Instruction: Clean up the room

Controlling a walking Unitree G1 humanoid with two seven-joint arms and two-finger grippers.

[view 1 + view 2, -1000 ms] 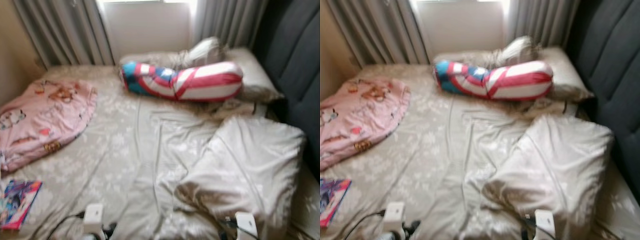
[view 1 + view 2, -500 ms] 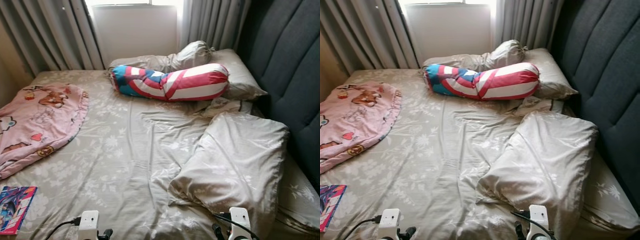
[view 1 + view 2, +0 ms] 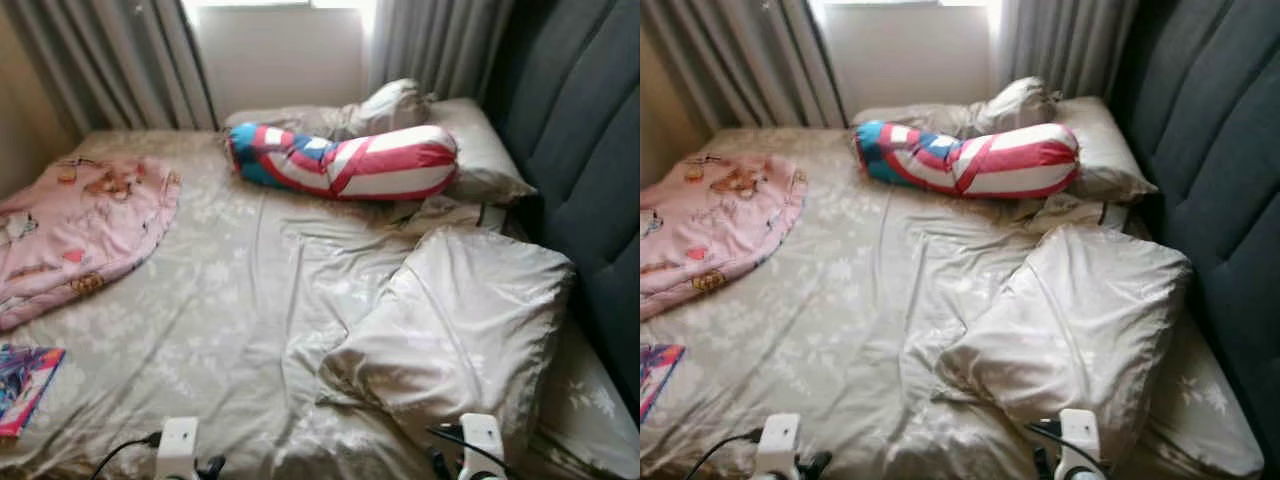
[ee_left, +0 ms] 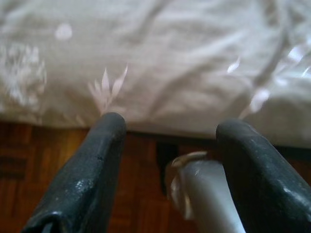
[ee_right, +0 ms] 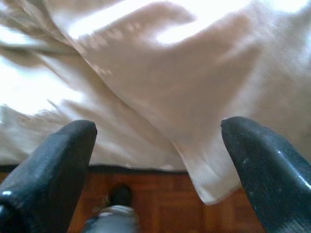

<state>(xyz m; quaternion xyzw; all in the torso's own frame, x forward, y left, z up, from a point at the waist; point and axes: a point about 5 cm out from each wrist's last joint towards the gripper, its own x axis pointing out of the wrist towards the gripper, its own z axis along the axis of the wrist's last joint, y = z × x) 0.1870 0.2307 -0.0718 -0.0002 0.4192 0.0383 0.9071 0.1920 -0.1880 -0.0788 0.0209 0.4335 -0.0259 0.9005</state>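
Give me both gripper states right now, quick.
Left gripper: open, holding nothing, at the edge of the bed sheet.
Right gripper: open, holding nothing, above the hanging beige cover.

curtains [image 3: 120, 60] grey | headboard [image 3: 590, 130] dark, padded | floor [image 4: 141, 204] wooden

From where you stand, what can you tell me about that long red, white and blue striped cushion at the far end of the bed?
The long red, white and blue striped bolster cushion is a plump, rounded cylinder of smooth fabric. One end is blue and teal with red and white bands; the rest carries broad red and white stripes. It lies on its side across the beige floral bedsheet, near the window end. It rests against the crumpled beige pillows behind it, close to the dark padded headboard. Neither gripper touches it.
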